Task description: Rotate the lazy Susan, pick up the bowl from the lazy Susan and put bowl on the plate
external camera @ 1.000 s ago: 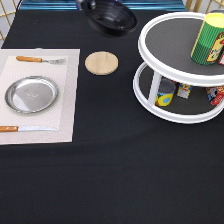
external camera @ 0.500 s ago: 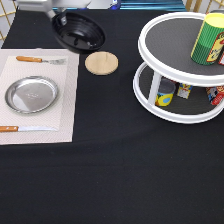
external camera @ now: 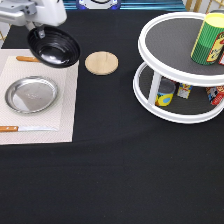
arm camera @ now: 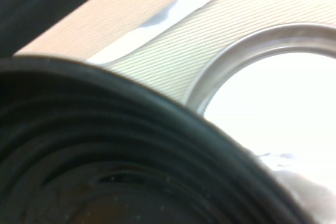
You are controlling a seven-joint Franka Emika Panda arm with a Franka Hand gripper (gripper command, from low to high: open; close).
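We see the claw (external camera: 40, 31) gripping the black ribbed bowl (external camera: 54, 46), silver plate (external camera: 31, 94) lying at seven o'clock.

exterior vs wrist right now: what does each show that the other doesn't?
Exterior only: the gripper at the exterior view's top left, holding the bowl tilted in the air; the lazy Susan at the right with cans on both tiers; the wooden coaster; a knife on the placemat.
Wrist only: the bowl's ribbed rings, close up.
Both: bowl, plate, placemat.
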